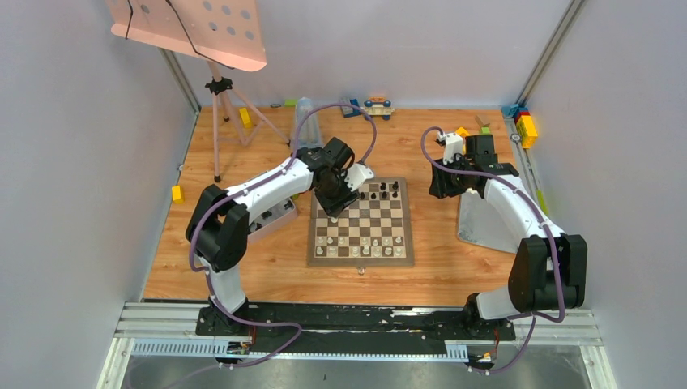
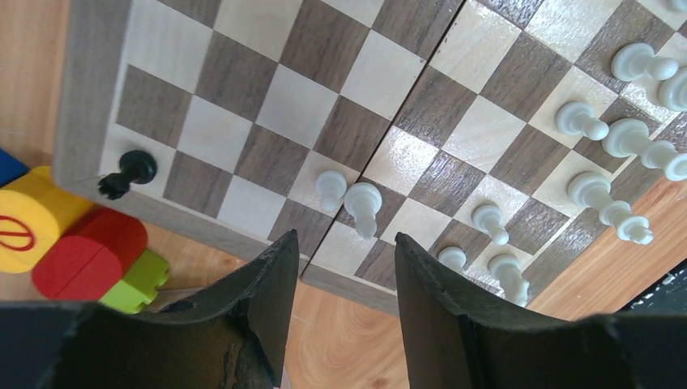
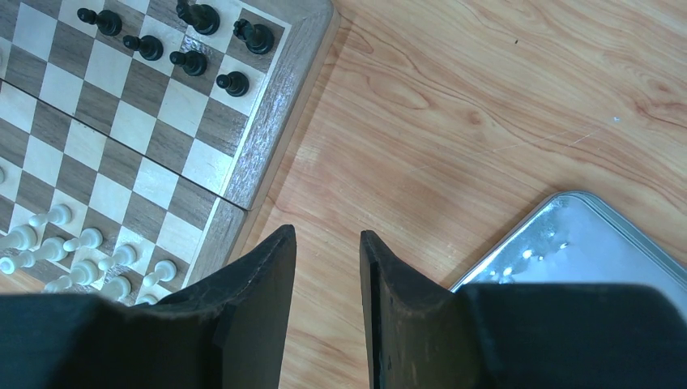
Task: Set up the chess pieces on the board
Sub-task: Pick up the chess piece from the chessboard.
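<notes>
Cream pieces [image 2: 364, 207] fill the rows along the board's [image 1: 369, 215] near edge. Black ones [image 3: 191, 61] cluster by its far right corner, and one black piece [image 2: 130, 172] stands alone at the far left corner.

The left gripper [image 2: 347, 243] hangs over the board's left edge, jaws apart and empty. I judge it to be between placements, so the next move calls for fetching another piece.

The right gripper [image 3: 326, 239], also released, hovers over the bare table [image 3: 486, 121] between the board's right edge and the grey tray [image 3: 583, 235].

Toy blocks [image 2: 89, 251] crowd the left edge, while the middle rows lie open but for two cream pieces.
</notes>
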Action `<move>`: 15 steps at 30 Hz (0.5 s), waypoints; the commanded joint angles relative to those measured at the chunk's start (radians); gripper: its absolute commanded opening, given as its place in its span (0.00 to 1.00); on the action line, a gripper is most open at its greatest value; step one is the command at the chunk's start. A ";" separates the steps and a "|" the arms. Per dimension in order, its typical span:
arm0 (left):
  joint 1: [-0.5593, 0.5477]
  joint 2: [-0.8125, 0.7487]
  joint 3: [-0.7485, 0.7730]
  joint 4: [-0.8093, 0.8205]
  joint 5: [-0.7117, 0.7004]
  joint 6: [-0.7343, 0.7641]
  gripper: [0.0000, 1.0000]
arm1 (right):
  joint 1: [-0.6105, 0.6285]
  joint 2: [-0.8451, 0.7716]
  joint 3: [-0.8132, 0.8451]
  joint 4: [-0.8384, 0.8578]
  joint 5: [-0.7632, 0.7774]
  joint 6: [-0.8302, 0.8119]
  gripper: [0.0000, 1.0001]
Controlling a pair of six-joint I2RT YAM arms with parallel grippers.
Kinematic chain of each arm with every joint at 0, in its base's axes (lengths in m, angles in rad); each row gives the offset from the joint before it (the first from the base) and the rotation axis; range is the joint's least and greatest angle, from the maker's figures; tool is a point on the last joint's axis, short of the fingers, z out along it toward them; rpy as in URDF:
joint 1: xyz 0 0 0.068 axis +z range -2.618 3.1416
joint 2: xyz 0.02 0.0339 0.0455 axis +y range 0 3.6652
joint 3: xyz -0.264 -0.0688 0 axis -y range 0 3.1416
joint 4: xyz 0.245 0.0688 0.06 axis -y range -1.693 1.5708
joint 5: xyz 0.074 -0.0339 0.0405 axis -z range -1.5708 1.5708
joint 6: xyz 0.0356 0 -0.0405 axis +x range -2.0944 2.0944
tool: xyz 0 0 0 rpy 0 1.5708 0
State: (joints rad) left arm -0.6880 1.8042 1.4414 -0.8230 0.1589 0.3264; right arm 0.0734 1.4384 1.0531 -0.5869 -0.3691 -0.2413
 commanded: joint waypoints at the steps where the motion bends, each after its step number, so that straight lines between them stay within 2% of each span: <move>1: -0.002 0.037 0.041 -0.028 0.027 -0.025 0.54 | 0.004 0.003 0.039 0.012 -0.013 -0.011 0.36; 8: -0.001 0.069 0.043 -0.029 0.050 -0.022 0.49 | 0.004 0.005 0.039 0.012 -0.012 -0.014 0.36; 15: -0.001 0.087 0.054 -0.029 0.078 -0.017 0.36 | 0.004 0.005 0.040 0.010 -0.011 -0.013 0.36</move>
State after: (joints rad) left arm -0.6880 1.8778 1.4517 -0.8494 0.1978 0.3183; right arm 0.0734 1.4387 1.0542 -0.5869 -0.3691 -0.2413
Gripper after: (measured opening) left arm 0.382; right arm 0.359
